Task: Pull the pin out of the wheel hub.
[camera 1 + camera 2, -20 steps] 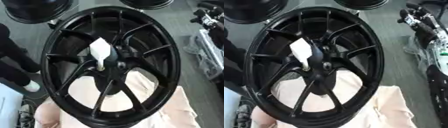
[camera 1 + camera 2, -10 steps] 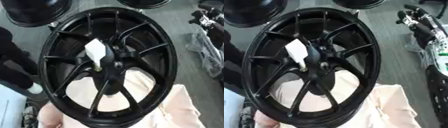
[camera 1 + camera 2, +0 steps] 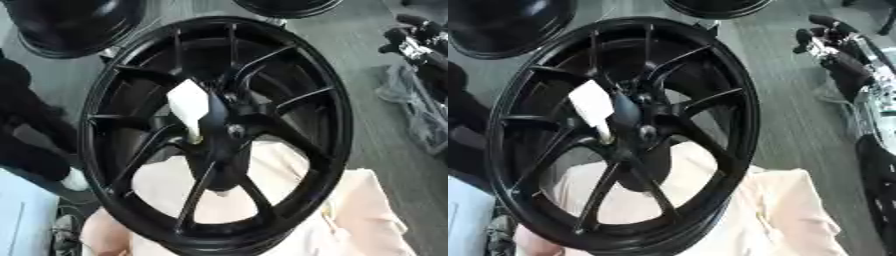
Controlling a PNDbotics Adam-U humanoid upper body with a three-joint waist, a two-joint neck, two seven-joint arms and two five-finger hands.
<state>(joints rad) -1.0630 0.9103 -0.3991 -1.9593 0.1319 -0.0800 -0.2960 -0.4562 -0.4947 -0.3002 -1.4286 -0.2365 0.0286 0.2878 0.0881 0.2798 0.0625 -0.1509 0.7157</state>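
While our right hand (image 3: 833,47) hangs with its fingers unreadable, well to its left the glossy black spoked wheel hub (image 3: 219,132) carries a white tapered pin (image 3: 188,107).

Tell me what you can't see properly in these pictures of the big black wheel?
- The white pin's tip inside the wheel hub: hidden in both eye views.
- The right hand: shows only at the upper right edge; its fingers cannot be made out.
- The left hand: in neither view.
- The pale cloth under the wheel: partly hidden by spokes, cut off by the bottom edge.
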